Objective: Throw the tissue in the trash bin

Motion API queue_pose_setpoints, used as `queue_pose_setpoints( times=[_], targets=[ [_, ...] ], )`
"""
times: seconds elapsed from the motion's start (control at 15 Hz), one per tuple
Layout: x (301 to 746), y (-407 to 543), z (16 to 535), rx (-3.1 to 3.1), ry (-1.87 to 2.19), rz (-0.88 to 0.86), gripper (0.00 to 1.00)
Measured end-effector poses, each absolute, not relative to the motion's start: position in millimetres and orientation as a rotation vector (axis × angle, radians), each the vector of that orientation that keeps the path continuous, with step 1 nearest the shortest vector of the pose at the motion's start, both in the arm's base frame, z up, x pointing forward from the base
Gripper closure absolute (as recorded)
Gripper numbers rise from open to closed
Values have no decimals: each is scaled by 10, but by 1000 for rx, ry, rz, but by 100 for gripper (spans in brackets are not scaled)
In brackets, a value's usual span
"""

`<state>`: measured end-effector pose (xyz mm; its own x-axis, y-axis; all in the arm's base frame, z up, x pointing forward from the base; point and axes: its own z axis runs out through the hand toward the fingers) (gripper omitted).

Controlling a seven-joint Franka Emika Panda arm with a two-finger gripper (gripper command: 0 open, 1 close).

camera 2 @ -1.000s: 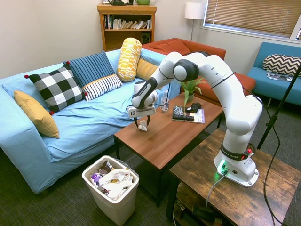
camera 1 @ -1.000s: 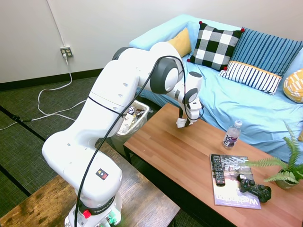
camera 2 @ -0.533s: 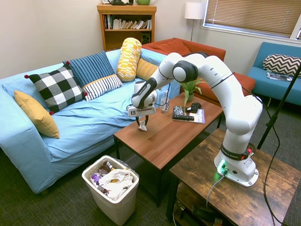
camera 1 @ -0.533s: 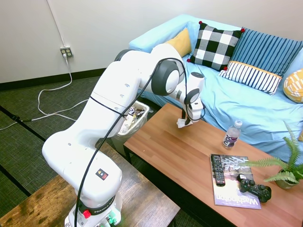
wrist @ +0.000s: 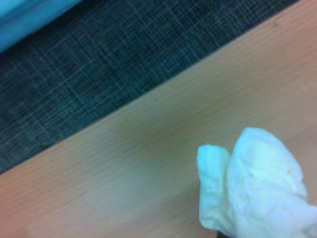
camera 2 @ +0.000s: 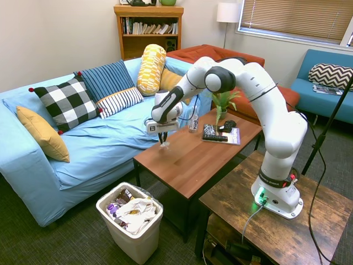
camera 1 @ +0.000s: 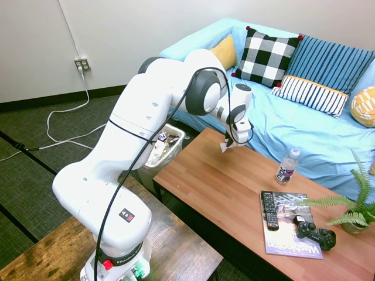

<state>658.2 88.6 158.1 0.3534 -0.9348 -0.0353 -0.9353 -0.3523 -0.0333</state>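
Second exterior view shows the white arm's two-finger gripper (camera 2: 163, 139) pinched shut on the small crumpled white paper tissue (camera 2: 164, 143), which hangs clear above the far-left part of the long brown wooden coffee table (camera 2: 187, 160), near the edge that faces the light-blue sofa (camera 2: 105, 138). The small white rectangular plastic trash bin (camera 2: 132, 229) stands on the dark carpet well apart from it, below and nearer than the table's left end, already heaped with crumpled paper and dark wrappers. In the first exterior view the tissue (camera 1: 225, 146) shows only as a small white scrap under the fingers, so the hold looks shallow. The wad is soft, and a quick swing toward the bin could let it slip out onto the table or carpet. Released off-centre, it could land on the piled rubbish and roll over the rim. The clear water bottle (camera 2: 193, 123) stands to the right.
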Motion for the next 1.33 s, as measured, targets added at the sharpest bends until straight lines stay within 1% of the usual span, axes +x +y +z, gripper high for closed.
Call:
queue_pose_setpoints(
  times=[0.13,0.33,0.47,0.6,0.8,0.87,1.33],
  targets=[
    [6319,1481,1934,-2644,1589,-30,100],
    [5701,2481,2164,-2807,1292,-108,100],
    [5382,3040,2150,-2881,1146,-129,100],
    [5179,3405,2041,-2928,1050,-125,100],
    [5130,3744,1782,-2968,961,-121,100],
    [5146,3834,1691,-2972,941,-115,0],
    [5096,4186,1339,-3006,832,-87,0]
  ],
)
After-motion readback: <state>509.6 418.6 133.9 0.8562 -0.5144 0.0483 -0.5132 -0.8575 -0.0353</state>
